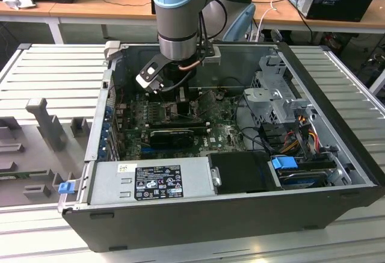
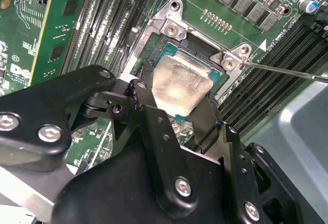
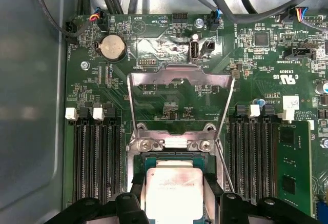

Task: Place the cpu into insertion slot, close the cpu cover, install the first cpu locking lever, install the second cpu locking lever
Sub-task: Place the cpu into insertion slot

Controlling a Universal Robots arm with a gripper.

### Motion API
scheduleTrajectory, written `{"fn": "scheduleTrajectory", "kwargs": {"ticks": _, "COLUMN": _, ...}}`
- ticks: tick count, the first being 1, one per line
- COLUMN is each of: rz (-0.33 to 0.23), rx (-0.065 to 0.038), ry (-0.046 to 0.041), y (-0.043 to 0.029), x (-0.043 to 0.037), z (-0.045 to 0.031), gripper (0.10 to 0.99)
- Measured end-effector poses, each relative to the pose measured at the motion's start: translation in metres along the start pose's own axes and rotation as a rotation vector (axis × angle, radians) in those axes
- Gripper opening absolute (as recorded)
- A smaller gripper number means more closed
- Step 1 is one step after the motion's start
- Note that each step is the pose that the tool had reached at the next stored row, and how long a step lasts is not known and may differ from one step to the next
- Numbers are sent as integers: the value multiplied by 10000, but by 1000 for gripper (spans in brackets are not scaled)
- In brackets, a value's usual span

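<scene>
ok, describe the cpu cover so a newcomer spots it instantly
Inside the open computer case, find the green motherboard. The cpu cover is the silver frame with a large window, swung open beside the cpu; black memory slots lie on either side.

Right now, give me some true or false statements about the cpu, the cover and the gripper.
1. The cpu is between the fingers of the gripper. True.
2. The cover is closed over the cpu. False: it stands open, swung back from the slot.
3. The gripper is down inside the case. True.
4. The cpu lies on the table outside the case. False: it is at the slot, held by the gripper.
</scene>
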State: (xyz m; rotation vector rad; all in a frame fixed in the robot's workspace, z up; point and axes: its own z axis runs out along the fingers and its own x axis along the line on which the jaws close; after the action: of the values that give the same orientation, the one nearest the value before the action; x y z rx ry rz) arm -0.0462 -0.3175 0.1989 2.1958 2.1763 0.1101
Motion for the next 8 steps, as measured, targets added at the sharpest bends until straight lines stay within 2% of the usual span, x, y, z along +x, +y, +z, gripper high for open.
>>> {"fn": "scheduleTrajectory", "kwargs": {"ticks": 4, "rz": 2, "rx": -3, "ry": -3, "y": 0, "x": 1, "z": 2, "gripper": 549}}
{"fn": "scheduleTrajectory", "kwargs": {"ticks": 5, "rz": 2, "rx": -3, "ry": -6, "y": 0, "x": 1, "z": 1, "gripper": 612}}
{"fn": "scheduleTrajectory", "kwargs": {"ticks": 8, "rz": 5, "rx": -2, "ry": -8, "y": 2, "x": 1, "z": -25, "gripper": 612}}
